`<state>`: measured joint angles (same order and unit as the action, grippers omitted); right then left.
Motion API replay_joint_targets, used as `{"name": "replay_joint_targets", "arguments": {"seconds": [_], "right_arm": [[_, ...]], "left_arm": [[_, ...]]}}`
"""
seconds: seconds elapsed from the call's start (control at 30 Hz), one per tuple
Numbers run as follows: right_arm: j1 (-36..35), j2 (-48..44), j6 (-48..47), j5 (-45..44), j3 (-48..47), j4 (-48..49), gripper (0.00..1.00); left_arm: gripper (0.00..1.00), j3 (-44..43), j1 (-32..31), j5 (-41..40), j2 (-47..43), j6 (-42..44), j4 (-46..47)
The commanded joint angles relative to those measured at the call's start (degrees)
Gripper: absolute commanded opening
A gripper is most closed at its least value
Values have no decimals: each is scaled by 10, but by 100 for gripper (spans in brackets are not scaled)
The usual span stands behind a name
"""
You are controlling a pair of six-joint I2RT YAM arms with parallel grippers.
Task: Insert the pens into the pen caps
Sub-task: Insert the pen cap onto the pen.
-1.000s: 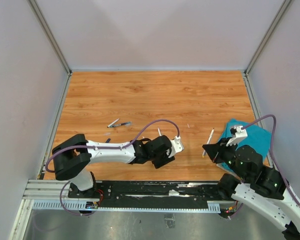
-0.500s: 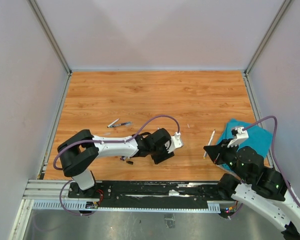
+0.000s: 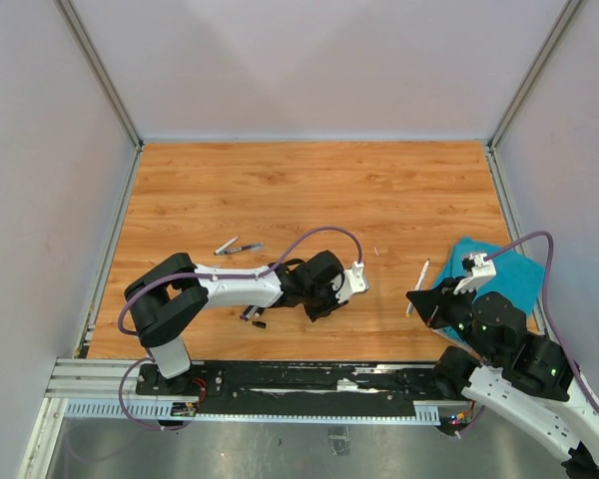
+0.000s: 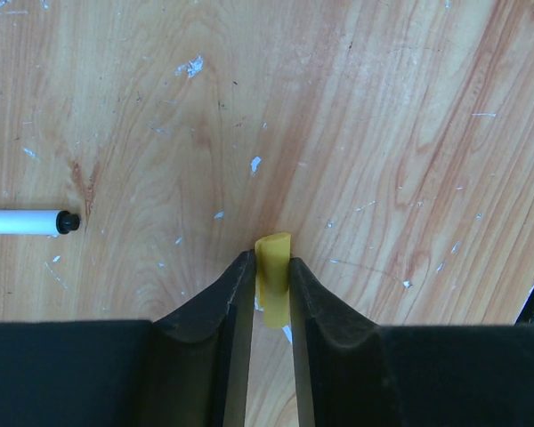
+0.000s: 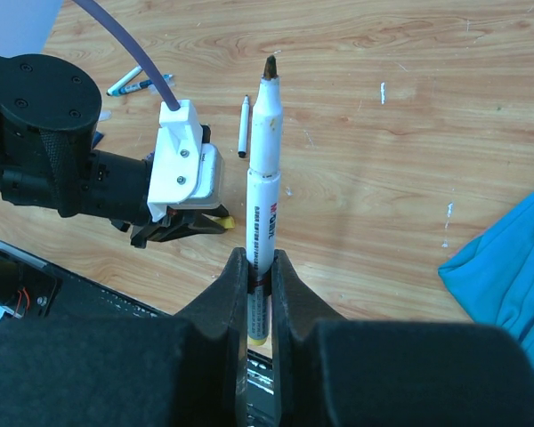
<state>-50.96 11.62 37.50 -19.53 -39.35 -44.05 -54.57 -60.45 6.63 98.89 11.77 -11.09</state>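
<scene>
In the left wrist view my left gripper (image 4: 271,262) has its jaws against both sides of a short yellow pen cap (image 4: 273,276) that rests on the wooden table; from above, that gripper (image 3: 317,304) is near the front middle. My right gripper (image 5: 261,267) is shut on a white pen (image 5: 265,169) with its dark tip pointing away and a yellow rear end behind the jaws. In the top view that pen (image 3: 419,274) rises from the right gripper (image 3: 426,299). A white pen with a black end (image 4: 22,221) lies left of the cap.
Two pens (image 3: 238,245) lie left of centre, and more pens with a small black cap (image 3: 261,323) lie by the left forearm. A thin pen (image 5: 243,126) lies beyond the left gripper. A teal cloth (image 3: 499,274) sits at the right edge. Grey walls enclose the table.
The left gripper's jaws have narrowed onto the yellow cap, and the left arm has shifted slightly rightward. The right arm has stayed nearly still with its pen.
</scene>
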Motion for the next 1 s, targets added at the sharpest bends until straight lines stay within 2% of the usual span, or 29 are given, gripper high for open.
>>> {"name": "replay_joint_targets", "arguments": {"seconds": [0.0,0.27,0.47,0.63,0.8,0.97], "right_arm": [[-8,7,7,2,-4,3,1],[-8,12,7,9,-4,12,1],[-8,15,7,11,0,21,1],[-8,23,8,19,10,36,1],[-8,38,7,32,8,45,1],[-8,36,10,36,11,47,1]], "left_arm": [[23,1,6,-1,19,10,-16],[10,2,7,-23,10,-8,-18],[10,-4,7,-78,-3,-76,-43],[13,5,7,-179,-16,-186,-78],[14,17,3,-208,-36,-275,-101],[14,15,2,-212,-35,-302,-109]]}}
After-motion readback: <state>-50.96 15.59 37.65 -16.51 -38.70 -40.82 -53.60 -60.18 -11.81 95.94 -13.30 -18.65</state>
